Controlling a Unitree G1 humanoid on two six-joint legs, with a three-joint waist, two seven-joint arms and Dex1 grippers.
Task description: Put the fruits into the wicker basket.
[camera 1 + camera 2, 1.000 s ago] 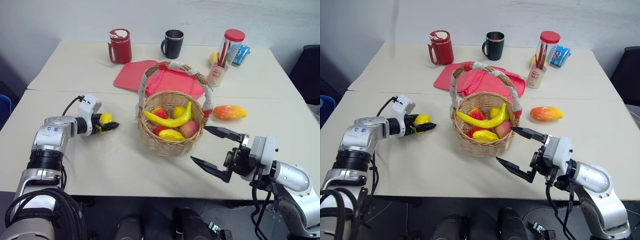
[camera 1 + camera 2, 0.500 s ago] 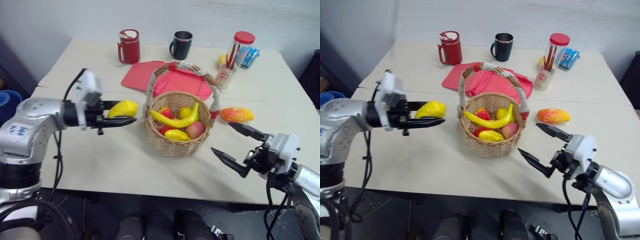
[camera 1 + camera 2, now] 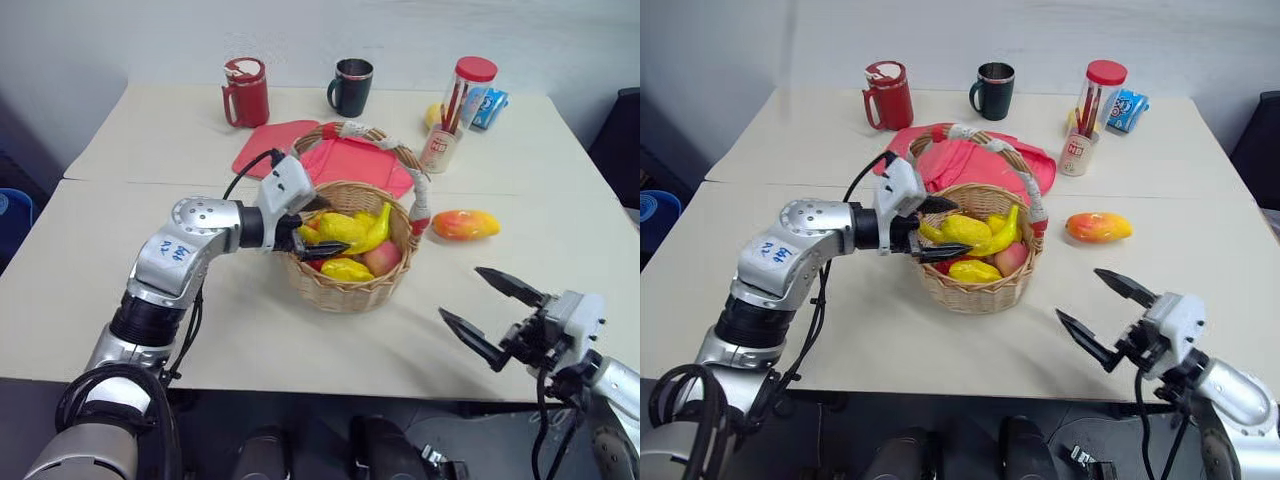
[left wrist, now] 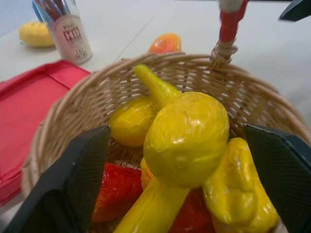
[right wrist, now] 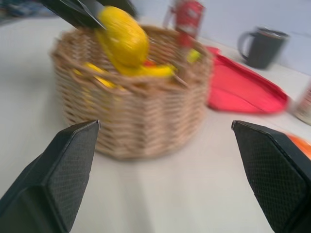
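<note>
The wicker basket (image 3: 345,290) stands mid-table with a banana (image 3: 375,232), a yellow oval fruit (image 4: 129,121) and red fruits inside. My left gripper (image 3: 335,226) reaches over the basket's left rim and is open. Another small yellow fruit (image 4: 187,138) lies between its fingers (image 4: 73,170) on top of the banana, with a gap on each side. The mango (image 3: 462,224) lies on the table right of the basket. My right gripper (image 3: 460,292) hangs open and empty near the front right edge, well apart from the basket.
A red mug (image 3: 246,92), a black mug (image 3: 351,87), a clear jar with a red lid (image 3: 455,115) and a blue packet (image 3: 484,106) stand along the back. A red cloth (image 3: 300,150) lies behind the basket. A yellow fruit (image 3: 430,115) sits by the jar.
My left gripper carried the yellow fruit rightwards from beside the basket to over it, then opened. My right gripper drew back to the right, toward the front edge, still open.
</note>
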